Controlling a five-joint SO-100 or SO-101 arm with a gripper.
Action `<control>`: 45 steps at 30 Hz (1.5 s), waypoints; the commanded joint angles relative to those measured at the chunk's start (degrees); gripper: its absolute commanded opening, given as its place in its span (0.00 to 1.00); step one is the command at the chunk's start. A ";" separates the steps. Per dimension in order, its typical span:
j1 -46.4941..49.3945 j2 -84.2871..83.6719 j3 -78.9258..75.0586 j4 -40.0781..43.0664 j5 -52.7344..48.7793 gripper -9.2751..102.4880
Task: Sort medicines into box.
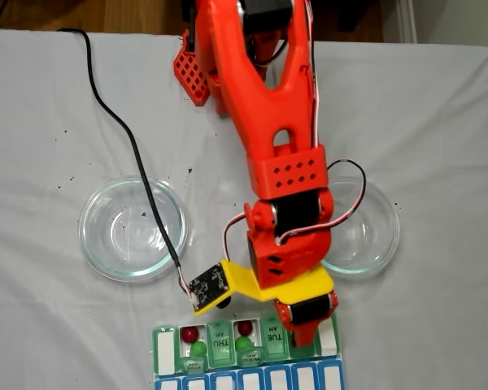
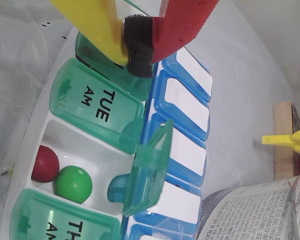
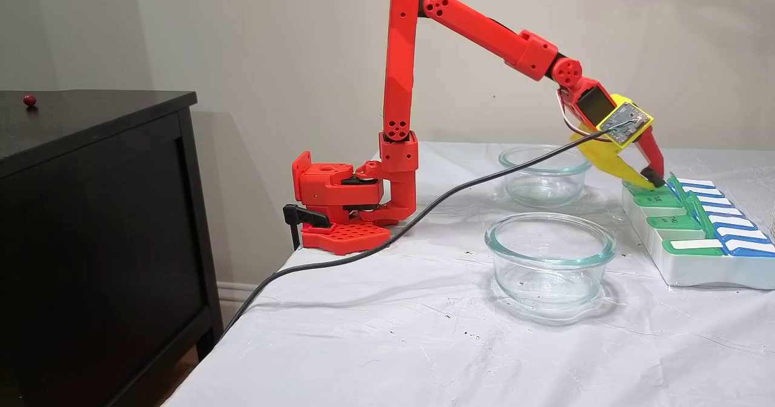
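**Gripper tip down on the pill box**

The pill box (image 1: pixel 248 357) is the thing to look from. It lies on a white cloth (image 1: pixel 439 122) at the edge of the table.

Two round glass bowls stand near the box. In a fixed view from above, one bowl (image 1: pixel 132 228) is up and to the left of the box, and a black cable (image 1: pixel 126 138) runs across it to a small circuit board (image 1: pixel 209 286) just above the box. The other bowl (image 1: pixel 366 231) is up and to the right, and the red arm (image 1: pixel 268 122) covers part of it. Both bowls look empty.

A dark cabinet (image 3: pixel 91 213) stands well away from the box, past the arm's base, with one small red ball (image 3: pixel 29 99) on top. In the wrist view, some printed paper (image 2: pixel 260 210) lies beside the box's blue row.

In the wrist view, one green lid reads "TUE AM" (image 2: pixel 97 105). The next lid shows "TH" and "AM". Between them a lid (image 2: pixel 150 170) stands open, and a red ball (image 2: pixel 45 163) and a green ball (image 2: pixel 73 184) lie touching in that white cup. From above, another open cup holds a red ball (image 1: pixel 190 334) and a green ball (image 1: pixel 198 349) too.

The gripper (image 2: pixel 137 50) has its yellow and red fingers closed on its own black foam pad, with no ball between them. The tip rests on a green lid beside the TUE one.
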 commanded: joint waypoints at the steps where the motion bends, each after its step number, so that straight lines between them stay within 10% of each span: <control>1: -0.97 1.23 1.41 2.02 -1.76 0.08; 16: -2.99 10.37 7.03 3.78 -9.05 0.08; 29: 14.85 32.61 -3.16 -3.52 -3.43 0.08; 36: 14.06 24.43 1.32 -18.02 -5.27 0.08; 45: 12.04 16.26 0.26 -11.87 -6.77 0.08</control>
